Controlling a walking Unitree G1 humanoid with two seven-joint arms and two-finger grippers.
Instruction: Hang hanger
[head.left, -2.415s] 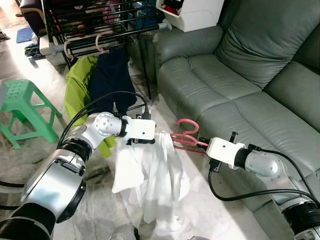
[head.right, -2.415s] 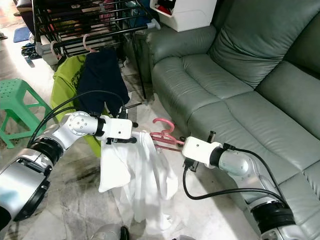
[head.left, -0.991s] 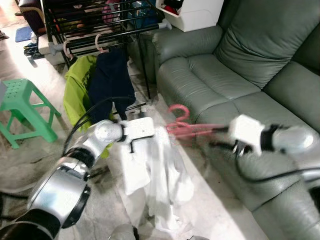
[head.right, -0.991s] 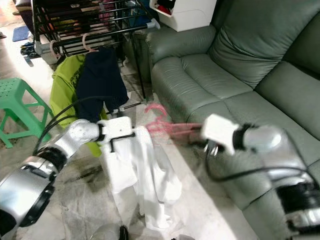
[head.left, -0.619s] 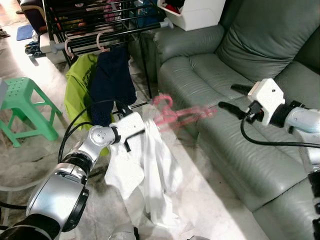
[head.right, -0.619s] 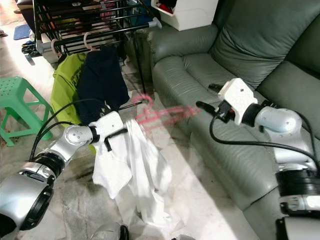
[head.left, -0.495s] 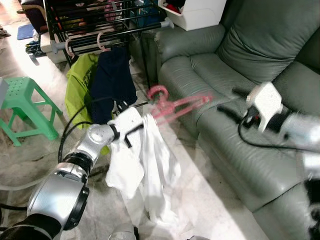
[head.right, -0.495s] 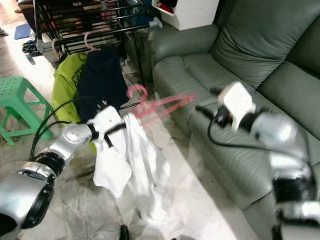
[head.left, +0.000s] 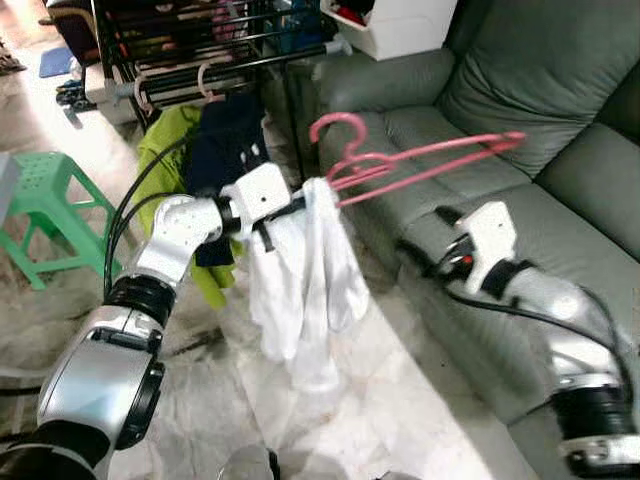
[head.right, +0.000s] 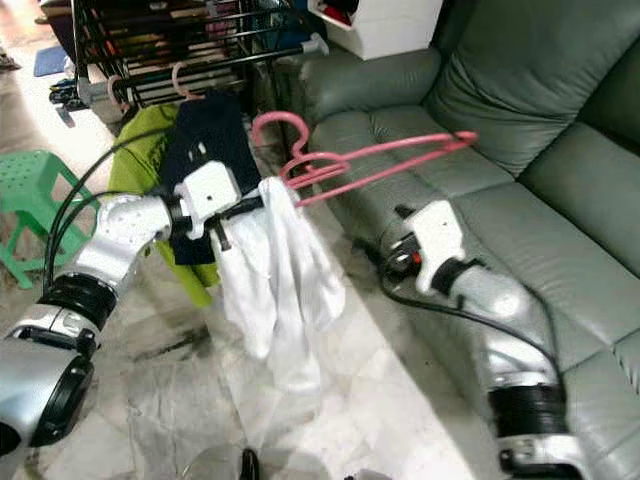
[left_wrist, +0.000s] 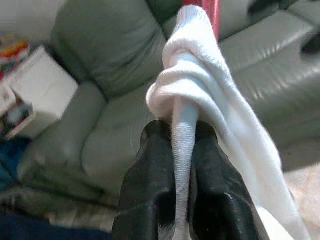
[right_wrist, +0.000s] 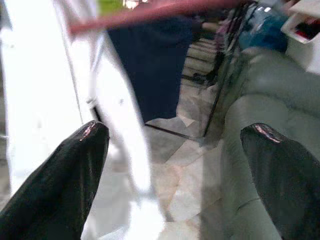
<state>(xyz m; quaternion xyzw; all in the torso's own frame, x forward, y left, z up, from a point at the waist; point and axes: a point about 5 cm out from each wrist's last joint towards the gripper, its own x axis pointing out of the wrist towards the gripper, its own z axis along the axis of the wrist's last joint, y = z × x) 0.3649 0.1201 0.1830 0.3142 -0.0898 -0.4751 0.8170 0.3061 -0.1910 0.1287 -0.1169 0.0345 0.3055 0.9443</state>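
Beside grey sofa: pink hanger, white garment bunched on one end.

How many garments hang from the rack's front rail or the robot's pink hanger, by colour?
white garment: 1
green garment: 1
navy garment: 1
Total: 3

A pink hanger is seen across the upper middle of the frame, its hook towards the upper left. A white garment is draped from its left end, where the left claw is clamped on the cloth. The right claw is held lower, right of centre, before the green sofa, apart from the hanger.
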